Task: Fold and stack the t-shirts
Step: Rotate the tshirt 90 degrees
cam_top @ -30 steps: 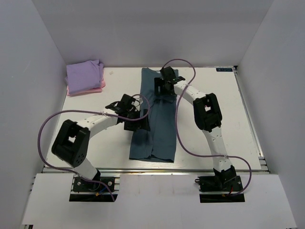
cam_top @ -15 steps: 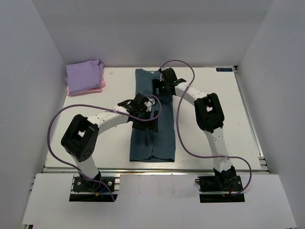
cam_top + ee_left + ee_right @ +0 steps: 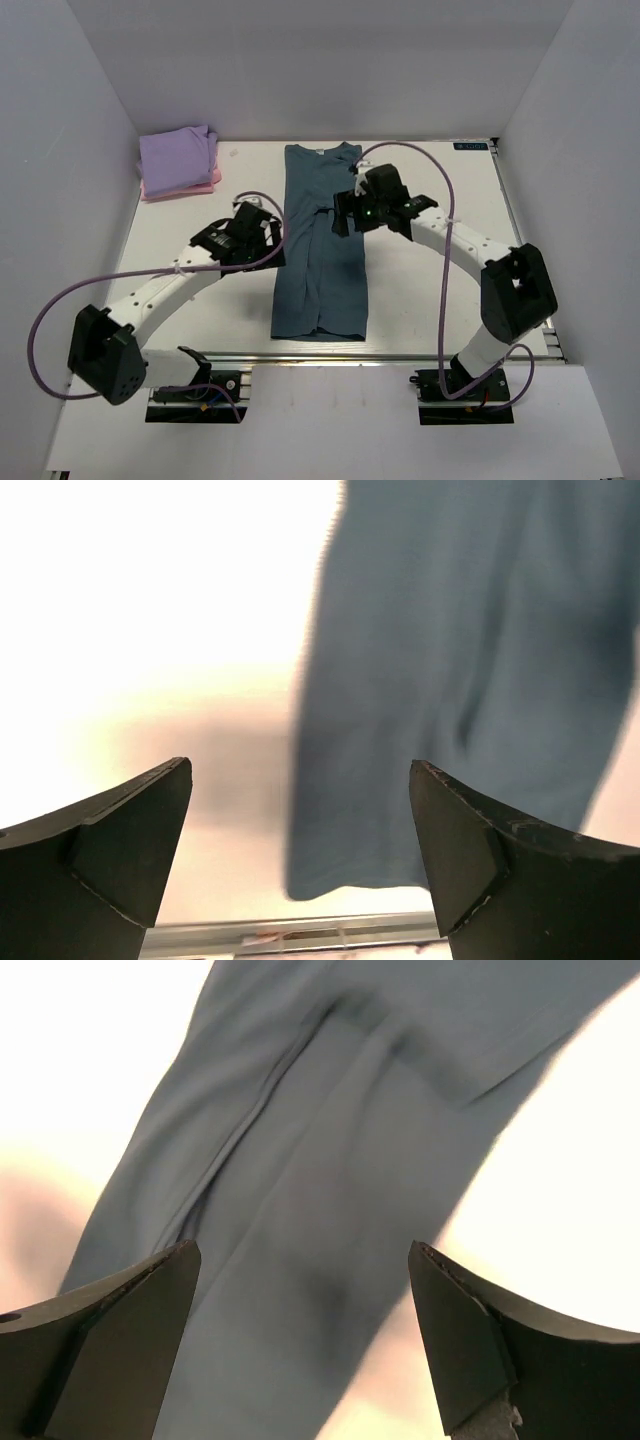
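Note:
The dark teal-blue t-shirt (image 3: 320, 250) lies flat mid-table as a long narrow strip, sides folded inward, collar at the far end. My left gripper (image 3: 268, 238) hovers open and empty over bare table just left of it. In the left wrist view (image 3: 300, 865) the shirt (image 3: 470, 680) fills the upper right, its hem near the front rail. My right gripper (image 3: 343, 218) hovers open and empty above the shirt's upper right part. In the right wrist view (image 3: 300, 1345) the shirt (image 3: 330, 1190) lies under the jaws. The lavender-purple shirt (image 3: 177, 156) rests folded on the pink one (image 3: 208, 184) at the far left corner.
White walls enclose the table on three sides. An aluminium rail (image 3: 320, 352) runs along the near edge and also shows in the left wrist view (image 3: 290, 935). Purple cables loop from both arms. A small dark label (image 3: 470, 146) sits at the far right corner.
Both grippers have let go of the teal shirt and lifted away. The left one moved left off the cloth, the right one nearer. The shirt now lies flat.

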